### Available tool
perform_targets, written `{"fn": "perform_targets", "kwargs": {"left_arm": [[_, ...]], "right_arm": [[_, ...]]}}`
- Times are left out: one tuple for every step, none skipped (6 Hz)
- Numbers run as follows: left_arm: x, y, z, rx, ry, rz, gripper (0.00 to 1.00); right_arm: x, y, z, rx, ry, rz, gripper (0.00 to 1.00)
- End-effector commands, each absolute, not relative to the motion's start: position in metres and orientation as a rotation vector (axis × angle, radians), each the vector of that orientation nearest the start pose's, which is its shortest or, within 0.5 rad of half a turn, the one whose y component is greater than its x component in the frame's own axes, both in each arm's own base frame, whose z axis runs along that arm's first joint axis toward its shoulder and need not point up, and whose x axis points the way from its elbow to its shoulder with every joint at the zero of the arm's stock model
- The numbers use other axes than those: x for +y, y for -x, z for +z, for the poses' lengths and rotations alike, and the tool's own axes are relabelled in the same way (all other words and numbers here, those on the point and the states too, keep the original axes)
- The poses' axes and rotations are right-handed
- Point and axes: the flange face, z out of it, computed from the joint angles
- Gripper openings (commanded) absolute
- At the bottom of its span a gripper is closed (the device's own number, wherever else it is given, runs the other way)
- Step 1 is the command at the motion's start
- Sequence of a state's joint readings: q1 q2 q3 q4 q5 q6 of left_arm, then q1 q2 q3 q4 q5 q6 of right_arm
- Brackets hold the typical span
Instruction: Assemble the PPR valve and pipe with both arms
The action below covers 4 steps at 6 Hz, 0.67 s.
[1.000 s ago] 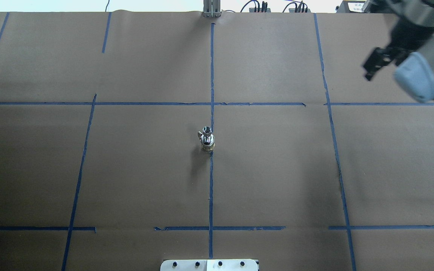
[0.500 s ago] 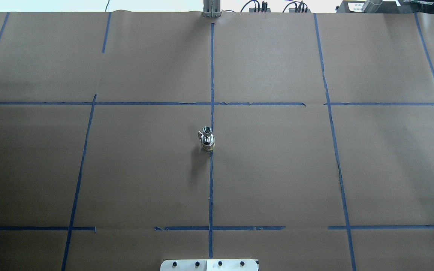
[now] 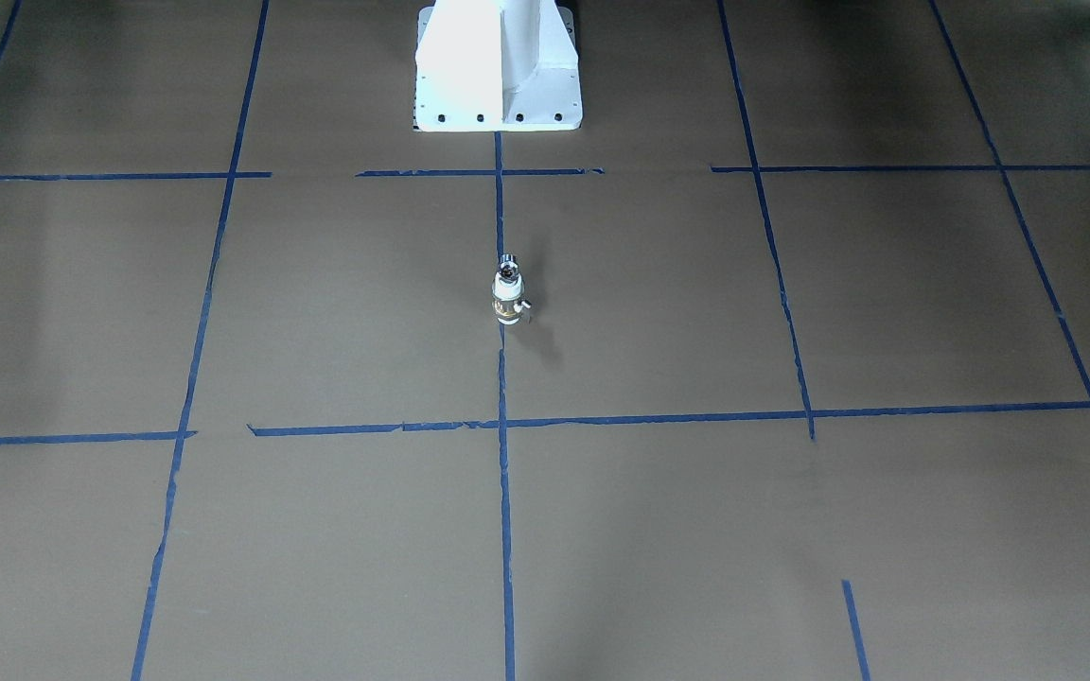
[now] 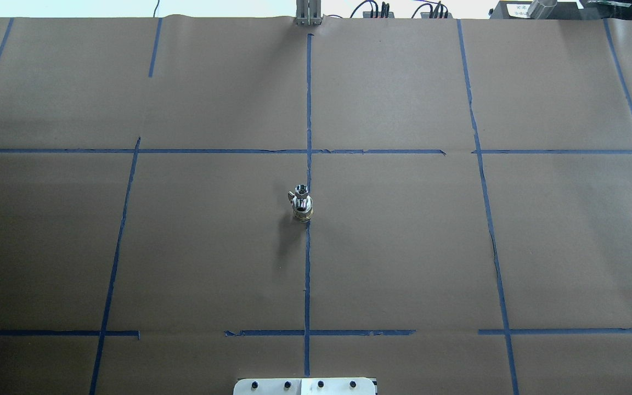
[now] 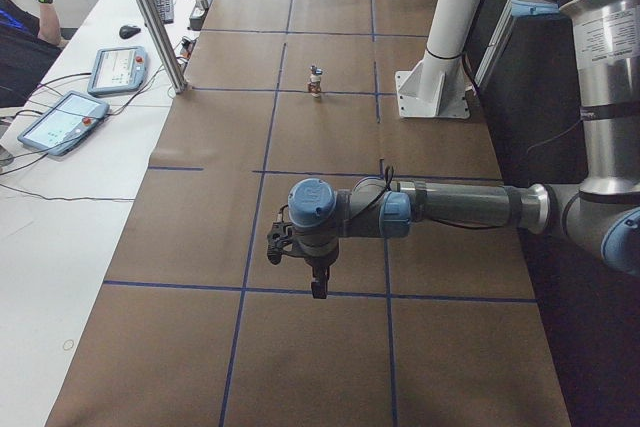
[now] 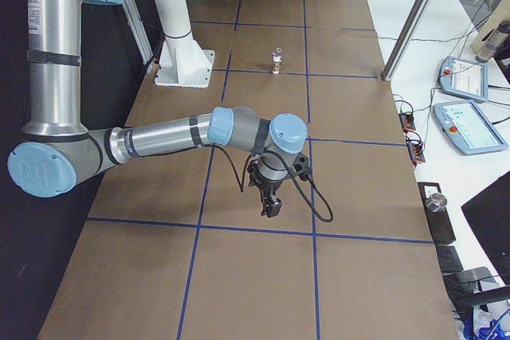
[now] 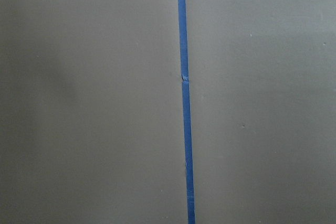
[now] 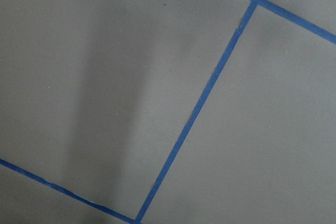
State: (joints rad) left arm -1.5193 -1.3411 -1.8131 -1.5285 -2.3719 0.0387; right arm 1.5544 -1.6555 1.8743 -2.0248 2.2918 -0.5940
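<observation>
Well, the PPR valve [image 3: 505, 305] is standing upright in the very middle of the table [image 4: 404, 247]. It is sitting on the blue tape line [image 4: 307, 274] that is running from the near edge to the far edge, a little way out from the white robot base [image 3: 498, 66]. The pipe [image 3: 507, 267] is sitting on top of the valve, touching it, with its chrome catching the light.

Both pieces are standing free, well apart from either arm. The left arm [image 5: 460, 207] is reaching out high over the brown paper [image 7: 94, 108] at the table's left end, with the left gripper [image 5: 317, 287] pointing down above the surface. The right arm [image 6: 159, 139] is doing likewise at the right end, its right gripper [image 6: 271, 209] hanging over the paper. From where I am seeing them, I cannot tell whether either pair of fingers is open or closed.
</observation>
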Motion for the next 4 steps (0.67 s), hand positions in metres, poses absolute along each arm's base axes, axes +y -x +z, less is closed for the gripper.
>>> {"fn": "perform_targets", "kwargs": {"left_arm": [[-0.395, 0.041, 0.645, 0.802, 0.037, 0.073, 1.00], [-0.394, 0.041, 0.646, 0.802, 0.040, 0.072, 1.00], [-0.395, 0.041, 0.647, 0.802, 0.041, 0.072, 1.00], [-0.394, 0.041, 0.648, 0.804, 0.043, 0.071, 1.00]], "right_arm": [[-0.423, -0.061, 0.606, -0.771, 0.029, -0.486, 1.00], [-0.423, -0.061, 0.613, -0.776, 0.044, -0.478, 1.00], [-0.424, -0.061, 0.613, -0.769, 0.024, -0.487, 1.00], [-0.417, -0.061, 0.621, -0.754, -0.013, -0.471, 1.00]]}}
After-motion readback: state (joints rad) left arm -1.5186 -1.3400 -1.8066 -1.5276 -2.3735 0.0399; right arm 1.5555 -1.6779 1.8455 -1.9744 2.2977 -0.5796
